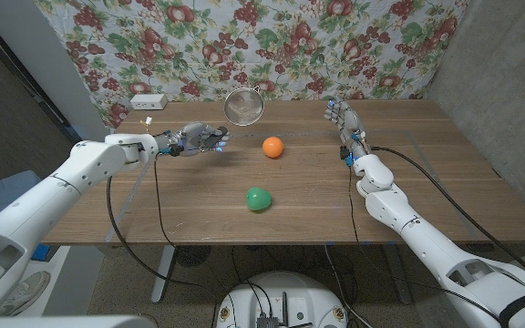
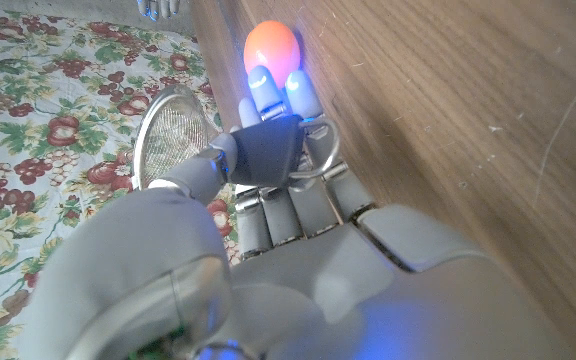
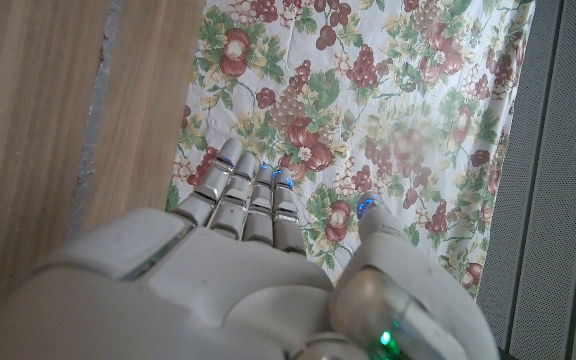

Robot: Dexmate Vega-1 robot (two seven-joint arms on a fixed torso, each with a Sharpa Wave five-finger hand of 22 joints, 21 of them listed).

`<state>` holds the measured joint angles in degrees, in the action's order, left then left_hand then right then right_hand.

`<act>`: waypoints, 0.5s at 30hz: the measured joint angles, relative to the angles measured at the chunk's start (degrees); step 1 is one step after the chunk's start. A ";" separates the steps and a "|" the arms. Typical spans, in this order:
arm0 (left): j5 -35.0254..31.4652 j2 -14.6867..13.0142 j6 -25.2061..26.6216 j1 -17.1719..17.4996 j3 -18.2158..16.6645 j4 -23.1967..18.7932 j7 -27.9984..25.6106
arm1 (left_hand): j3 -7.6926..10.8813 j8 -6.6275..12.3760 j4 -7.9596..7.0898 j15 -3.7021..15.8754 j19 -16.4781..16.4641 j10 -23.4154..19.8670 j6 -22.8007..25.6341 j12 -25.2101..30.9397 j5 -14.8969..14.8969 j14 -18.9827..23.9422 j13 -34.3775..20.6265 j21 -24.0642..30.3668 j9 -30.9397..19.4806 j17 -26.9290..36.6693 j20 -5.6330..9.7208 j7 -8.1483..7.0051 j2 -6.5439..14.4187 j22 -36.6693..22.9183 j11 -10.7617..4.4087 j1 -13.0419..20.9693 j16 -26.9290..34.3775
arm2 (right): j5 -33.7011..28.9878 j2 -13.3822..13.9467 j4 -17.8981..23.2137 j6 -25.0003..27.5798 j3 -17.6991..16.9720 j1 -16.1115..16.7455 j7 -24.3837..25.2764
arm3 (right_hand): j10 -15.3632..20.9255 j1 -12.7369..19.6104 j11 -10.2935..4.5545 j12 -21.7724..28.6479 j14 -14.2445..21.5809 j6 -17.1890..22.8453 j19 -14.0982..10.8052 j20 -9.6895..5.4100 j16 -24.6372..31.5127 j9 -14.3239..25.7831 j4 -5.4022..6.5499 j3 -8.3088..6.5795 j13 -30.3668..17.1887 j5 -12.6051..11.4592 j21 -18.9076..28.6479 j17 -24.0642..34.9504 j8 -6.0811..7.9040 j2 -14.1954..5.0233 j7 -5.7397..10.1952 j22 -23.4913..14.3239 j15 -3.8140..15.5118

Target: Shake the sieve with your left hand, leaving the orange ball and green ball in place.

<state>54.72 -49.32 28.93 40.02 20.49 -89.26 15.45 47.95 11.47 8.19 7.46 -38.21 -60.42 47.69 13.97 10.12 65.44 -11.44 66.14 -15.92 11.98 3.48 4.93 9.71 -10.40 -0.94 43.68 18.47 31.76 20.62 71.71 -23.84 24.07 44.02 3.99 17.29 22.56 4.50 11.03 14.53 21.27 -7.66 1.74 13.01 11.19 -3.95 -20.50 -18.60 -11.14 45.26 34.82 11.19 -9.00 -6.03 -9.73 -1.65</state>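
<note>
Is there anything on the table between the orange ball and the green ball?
No. In the head view, only bare wood lies between the orange ball and the green ball; the two sit apart on the table.

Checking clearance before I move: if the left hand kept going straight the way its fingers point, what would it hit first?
Probably the orange ball: the left hand, holding the sieve, points across the table at it. Depth is uncertain.

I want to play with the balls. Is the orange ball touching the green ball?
Apart. The head view shows bare table between the orange ball and the green ball, which lies nearer the robot.
</note>
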 measured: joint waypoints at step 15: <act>1.16 -0.22 2.97 -0.47 -0.05 -0.72 -1.81 | 0.22 -0.11 0.22 -0.19 0.00 -0.16 0.01 -0.06 -0.22 0.22 0.00 0.00 0.01 0.00 0.00 0.00 0.00 0.00 0.03 0.00 0.00 | 0.24 -0.05 -0.85 -0.11 0.06 -0.53 -0.63 | 0.00 0.68 0.00 0.22 0.00 -0.32 0.00 0.00 0.00 0.01 0.00 0.00 0.26 0.00 -0.44 -0.05 0.00 -0.68 -0.32 0.00 0.00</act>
<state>55.89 -49.54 31.91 39.55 20.44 -89.98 13.64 48.17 11.35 8.41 7.27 -38.21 -60.58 47.70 13.91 9.90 65.66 -11.44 66.14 -15.92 11.99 3.48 4.93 9.71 -10.41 -0.91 43.69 18.46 32.00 20.57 70.87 -23.95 24.13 43.50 3.36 17.29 23.24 4.50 11.25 14.53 20.95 -7.66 1.74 13.01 11.20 -3.95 -20.50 -18.34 -11.14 44.82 34.77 11.19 -9.67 -6.35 -9.73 -1.65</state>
